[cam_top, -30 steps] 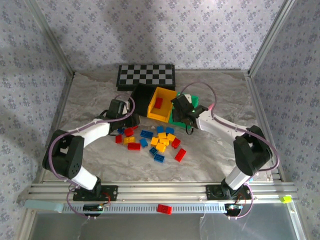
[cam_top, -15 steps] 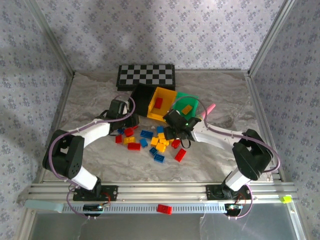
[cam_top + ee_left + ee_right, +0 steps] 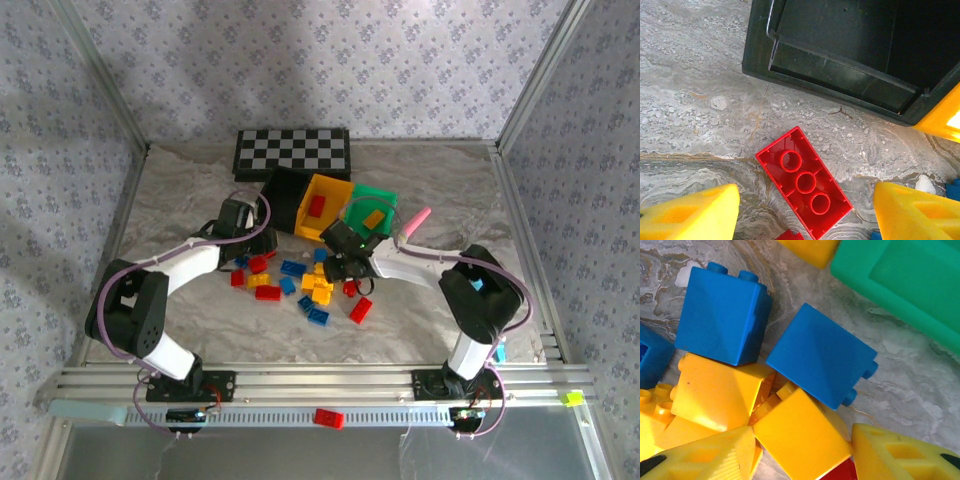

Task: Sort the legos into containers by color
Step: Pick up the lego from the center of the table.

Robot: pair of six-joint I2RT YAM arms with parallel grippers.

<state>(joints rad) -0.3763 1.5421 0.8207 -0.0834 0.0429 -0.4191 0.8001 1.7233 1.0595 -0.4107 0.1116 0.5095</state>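
The legos (image 3: pixel 310 285) lie in a loose red, yellow and blue pile mid-table. Behind them stand the black bin (image 3: pixel 283 192), the yellow bin (image 3: pixel 334 190) holding a red brick (image 3: pixel 318 207), and the green bin (image 3: pixel 383 194) holding a yellow brick (image 3: pixel 373 218). My left gripper (image 3: pixel 258 243) (image 3: pixel 807 215) is open over an upside-down red brick (image 3: pixel 805 182), just in front of the black bin (image 3: pixel 840 55). My right gripper (image 3: pixel 342 268) (image 3: pixel 802 455) is open, low in the pile, its fingers (image 3: pixel 700 457) close on either side of a yellow brick (image 3: pixel 800 432). Two blue bricks (image 3: pixel 722 315) lie just beyond.
A checkered board (image 3: pixel 293 152) lies at the back. A pink object (image 3: pixel 415 220) rests right of the green bin. A corner of the green bin (image 3: pixel 900 280) is close to the right gripper. One red brick (image 3: pixel 327 417) sits on the front rail.
The right arm has swung from over the green bin, where a yellow brick now lies, down and left into the pile. The left arm has stayed in place.
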